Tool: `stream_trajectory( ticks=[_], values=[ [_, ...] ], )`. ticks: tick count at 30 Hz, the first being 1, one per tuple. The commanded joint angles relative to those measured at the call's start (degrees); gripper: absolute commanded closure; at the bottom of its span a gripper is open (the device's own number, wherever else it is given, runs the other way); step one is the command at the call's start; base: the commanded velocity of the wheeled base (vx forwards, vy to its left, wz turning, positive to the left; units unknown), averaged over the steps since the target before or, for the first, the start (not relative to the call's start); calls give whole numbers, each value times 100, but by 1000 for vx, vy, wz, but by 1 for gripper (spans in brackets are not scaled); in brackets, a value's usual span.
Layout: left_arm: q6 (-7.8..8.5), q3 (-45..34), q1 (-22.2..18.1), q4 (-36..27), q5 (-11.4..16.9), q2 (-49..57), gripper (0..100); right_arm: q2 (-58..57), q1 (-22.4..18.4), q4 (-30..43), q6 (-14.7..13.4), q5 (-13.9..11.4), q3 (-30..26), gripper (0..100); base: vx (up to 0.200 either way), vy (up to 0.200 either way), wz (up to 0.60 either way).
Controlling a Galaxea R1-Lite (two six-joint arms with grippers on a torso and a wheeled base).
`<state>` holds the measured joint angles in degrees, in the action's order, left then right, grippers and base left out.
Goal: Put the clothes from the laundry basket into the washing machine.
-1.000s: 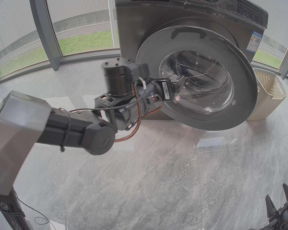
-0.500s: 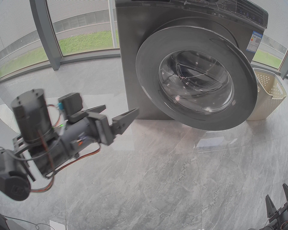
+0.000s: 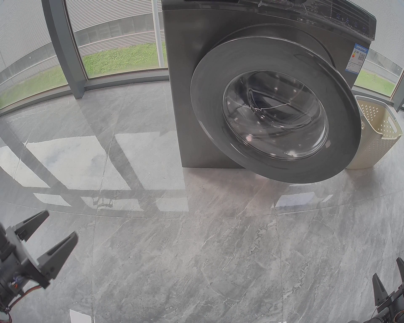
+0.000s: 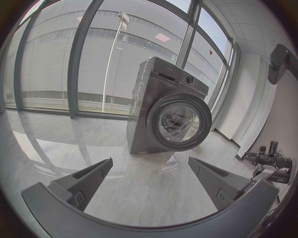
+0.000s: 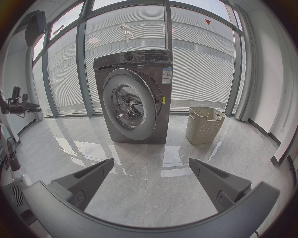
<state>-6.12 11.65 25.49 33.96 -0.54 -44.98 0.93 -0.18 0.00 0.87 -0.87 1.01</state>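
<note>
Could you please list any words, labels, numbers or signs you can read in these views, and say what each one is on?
No text is legible enough to quote.
Too small to read: the label on the washing machine front.
Blurred: the control panel markings.
Too small: the yellow sticker on its front.
Sign without words: the red triangle on the window.

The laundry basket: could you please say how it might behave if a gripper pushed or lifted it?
The laundry basket looks like thin perforated plastic, so probably light and slightly flexible. It stands on a glossy floor, so a push would likely slide it. Its base tapers narrower than its rim, so a high push might tip it.
</note>
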Motion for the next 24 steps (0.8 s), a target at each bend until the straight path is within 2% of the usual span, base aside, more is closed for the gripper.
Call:
stream_trajectory(
  ticks=[1, 4, 9, 10, 11, 12, 13, 15, 16, 17, 18, 20, 21, 22, 24],
  values=[
    [401, -1104, -1767, -2306, 405, 3980, 0, -66, 1, 9, 10, 7, -92, 0, 0, 0, 0],
    [313, -1165, -1767, -2421, 379, 3962, 0, -14, 1, 18, 19, 7, -92, 0, 0, 0, 0],
    [260, -1165, -1767, -2737, 273, 3962, 0, -84, -8, 0, 10, 7, -92, 0, 0, 0, 0],
    [164, -1165, -1820, -3071, -34, 3962, 0, -84, 1, -9, 10, 7, -92, 0, 0, 0, 0],
    [120, -1165, -1872, -3054, -149, 3962, 0, -84, 1, 0, 1, 7, -92, 0, 0, 0, 0],
    [120, -1165, -1872, -3054, -149, 3962, 0, -84, 1, 0, 1, 7, -92, 0, 0, 0, 0],
    [173, -1165, -2233, -3010, -219, 4006, 0, -84, 1, 0, -7, 7, -92, 0, 0, 0, 0],
    [401, -1165, -2637, -3054, 221, 4191, 0, -84, -8, 0, 19, -10, -92, 0, 0, 0, 0],
    [506, -1165, -2690, -3054, 467, 4270, 0, -84, -8, 0, 19, -1, -92, 0, 0, 0, 0],
    [515, -1157, -2646, -3080, 528, 4331, 0, -84, -8, 0, 28, -1, -92, 0, 0, 0, 0],
    [489, -1148, -2567, -3097, 440, 4366, 0, -84, -8, -9, 28, -1, -101, 0, 0, 0, 0],
    [322, -1148, -2540, -3106, 71, 4490, 0, -93, -8, -211, -34, -54, 4, 0, 0, 0, 0],
    [313, -1148, -2540, -3115, 10, 4490, 0, -93, -8, -272, -43, -54, 57, 0, 0, 0, 0],
    [392, -1165, -2540, -3344, -166, 4481, 0, -49, 1, -571, -157, -89, 523, 0, 0, 0, 0],
    [506, -1157, -2540, -3493, -184, 4481, 0, 400, 36, -571, -254, -247, 1041, 0, 0, 0, 0]
  ],
)
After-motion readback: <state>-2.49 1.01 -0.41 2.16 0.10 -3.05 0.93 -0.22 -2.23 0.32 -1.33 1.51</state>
